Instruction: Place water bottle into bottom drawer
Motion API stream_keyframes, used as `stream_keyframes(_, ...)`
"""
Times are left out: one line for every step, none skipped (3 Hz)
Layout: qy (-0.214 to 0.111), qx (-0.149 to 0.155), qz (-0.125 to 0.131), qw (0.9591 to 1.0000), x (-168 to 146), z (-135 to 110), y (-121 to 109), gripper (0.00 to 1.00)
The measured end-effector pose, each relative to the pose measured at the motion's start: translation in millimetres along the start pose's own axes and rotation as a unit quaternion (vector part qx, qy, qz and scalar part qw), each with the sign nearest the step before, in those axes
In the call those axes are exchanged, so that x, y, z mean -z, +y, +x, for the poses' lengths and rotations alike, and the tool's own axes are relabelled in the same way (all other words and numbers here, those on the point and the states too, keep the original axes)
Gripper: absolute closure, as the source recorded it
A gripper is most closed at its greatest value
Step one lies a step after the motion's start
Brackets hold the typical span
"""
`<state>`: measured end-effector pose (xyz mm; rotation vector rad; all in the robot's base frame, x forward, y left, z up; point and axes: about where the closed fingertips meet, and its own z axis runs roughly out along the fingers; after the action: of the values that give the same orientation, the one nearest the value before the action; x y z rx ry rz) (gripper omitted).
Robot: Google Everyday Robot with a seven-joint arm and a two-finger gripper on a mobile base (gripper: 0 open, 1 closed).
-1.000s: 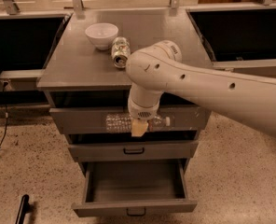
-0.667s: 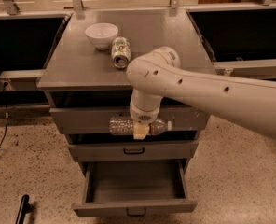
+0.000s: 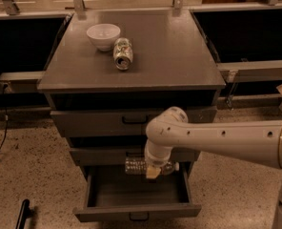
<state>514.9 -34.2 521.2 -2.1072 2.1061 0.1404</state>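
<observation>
Gripper (image 3: 152, 171) was clamped on the water bottle (image 3: 135, 166), held sideways right over the open bottom drawer (image 3: 107, 213), around 6 o'clock from the soda can (image 3: 123, 54). We'd call it mostly done, just the lowering and letting go left.

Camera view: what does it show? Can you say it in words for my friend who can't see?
The robot's gripper holds the water bottle sideways over the open bottom drawer of a grey cabinet. On the cabinet's top, a white bowl sits beside a soda can lying on its side.
</observation>
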Motion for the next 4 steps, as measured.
stream_keyframes(-0.013, -0.001, -0.003, 0.9999, -14.7, -2.5, 2.1, 1.0)
stream_keyframes(-0.014, 0.009, -0.027, 0.9995, -33.2, 0.4, 1.6, 1.0)
stream_keyframes(-0.026, 0.016, -0.042, 0.9986, -83.6, 28.3, -0.2, 1.0)
stream_keyframes(-0.066, 0.03, -0.04, 0.9966, -166.5, 52.6, 10.8, 1.0)
